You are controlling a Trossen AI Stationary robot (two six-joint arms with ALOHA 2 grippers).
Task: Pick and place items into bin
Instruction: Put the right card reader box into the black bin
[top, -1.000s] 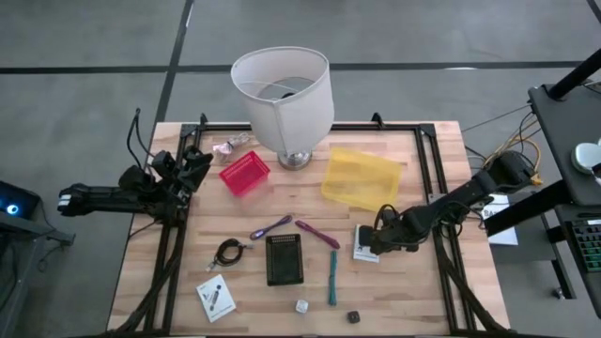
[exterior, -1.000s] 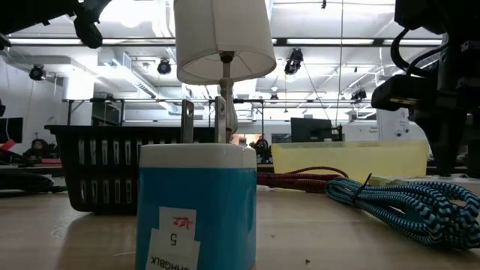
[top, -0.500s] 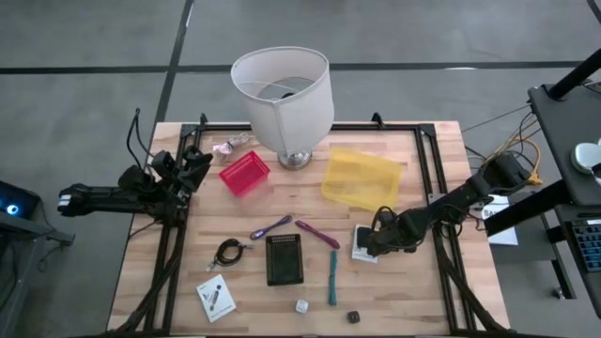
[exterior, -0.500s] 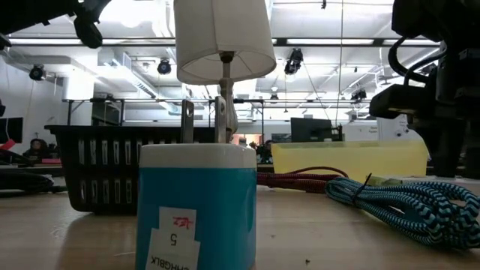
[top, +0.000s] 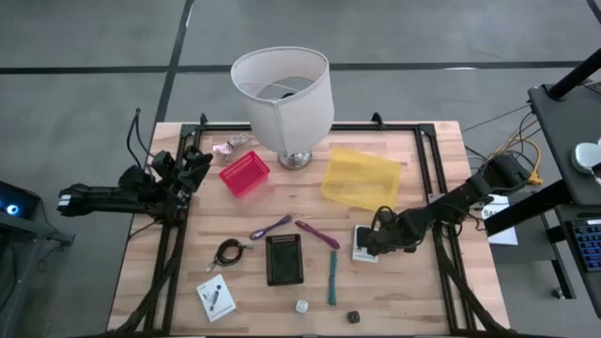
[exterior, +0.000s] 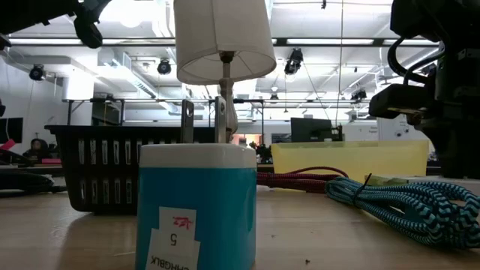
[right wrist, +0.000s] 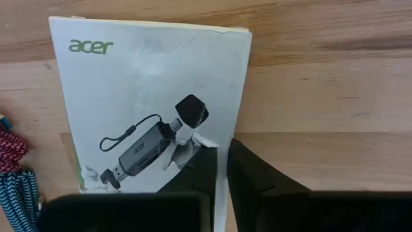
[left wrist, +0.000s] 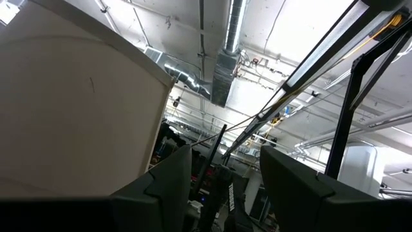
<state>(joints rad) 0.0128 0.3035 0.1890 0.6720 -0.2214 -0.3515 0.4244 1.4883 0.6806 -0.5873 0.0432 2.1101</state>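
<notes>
The right gripper (top: 368, 246) is working right of centre in the high view, directly over the white Acer card (right wrist: 154, 109), which is lying flat on the wooden table (top: 427, 300). In the right wrist view the fingers (right wrist: 248, 174) are nearly closed, pinching the card's edge between them. The card's long axis is running parallel to the fingers. The left gripper (top: 192, 167) is waiting at the left table edge; its fingers are parted.
</notes>
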